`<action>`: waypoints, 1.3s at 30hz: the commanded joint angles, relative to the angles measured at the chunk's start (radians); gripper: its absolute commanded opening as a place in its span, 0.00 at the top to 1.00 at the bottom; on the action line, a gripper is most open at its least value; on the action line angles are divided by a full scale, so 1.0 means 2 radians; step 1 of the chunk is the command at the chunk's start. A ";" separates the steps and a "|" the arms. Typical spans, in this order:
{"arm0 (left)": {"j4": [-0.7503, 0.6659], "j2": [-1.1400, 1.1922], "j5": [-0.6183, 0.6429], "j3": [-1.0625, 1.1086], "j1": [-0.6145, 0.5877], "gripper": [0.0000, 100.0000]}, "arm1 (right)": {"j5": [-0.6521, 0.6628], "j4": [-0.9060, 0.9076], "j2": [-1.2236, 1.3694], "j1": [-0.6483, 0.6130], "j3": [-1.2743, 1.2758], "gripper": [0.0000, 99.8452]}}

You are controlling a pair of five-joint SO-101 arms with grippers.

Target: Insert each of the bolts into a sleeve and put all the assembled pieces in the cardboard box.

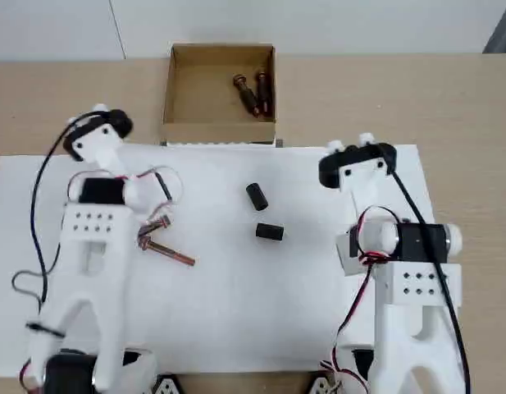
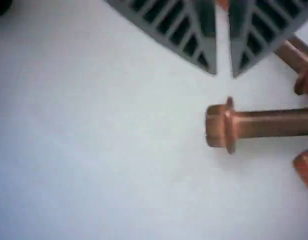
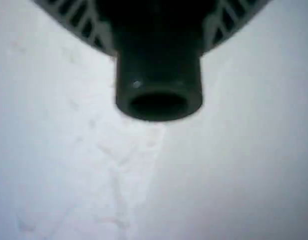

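My left gripper hovers just over the white sheet, its grey jaws shut to a thin slit with nothing between the tips. A copper bolt lies on its side right beside them, and two more bolts lie at the edge. From above, the bolts lie next to the left arm. My right gripper is shut on a black sleeve, whose open end points at the sheet. Two loose black sleeves lie mid-sheet. The cardboard box holds two assembled pieces.
The white sheet covers the wooden table between both arm bases. Cables hang around the left arm and the right arm. The box stands just beyond the sheet's far edge.
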 commanded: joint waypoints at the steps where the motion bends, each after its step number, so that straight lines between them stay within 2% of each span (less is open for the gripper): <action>1: -0.004 0.048 0.031 -0.056 -0.041 1.00 | -0.001 -0.008 -0.019 0.005 0.005 1.00; 4: -0.002 0.091 0.045 -0.091 -0.069 1.00 | -0.002 -0.021 -0.023 0.003 0.015 1.00; 11: -0.002 0.152 0.088 -0.142 -0.086 0.99 | -0.002 -0.068 -0.028 0.003 0.050 1.00; 17: 0.021 0.193 0.114 -0.180 -0.087 0.89 | -0.002 -0.075 -0.027 0.003 0.055 1.00; 26: 0.028 0.257 0.115 -0.239 -0.113 0.89 | -0.001 -0.084 -0.025 0.003 0.055 1.00; 30: 0.060 0.278 0.115 -0.258 -0.116 0.89 | -0.001 -0.091 -0.024 0.003 0.055 1.00; 39: 0.079 0.288 0.115 -0.263 -0.124 0.89 | -0.001 -0.096 -0.024 0.003 0.055 1.00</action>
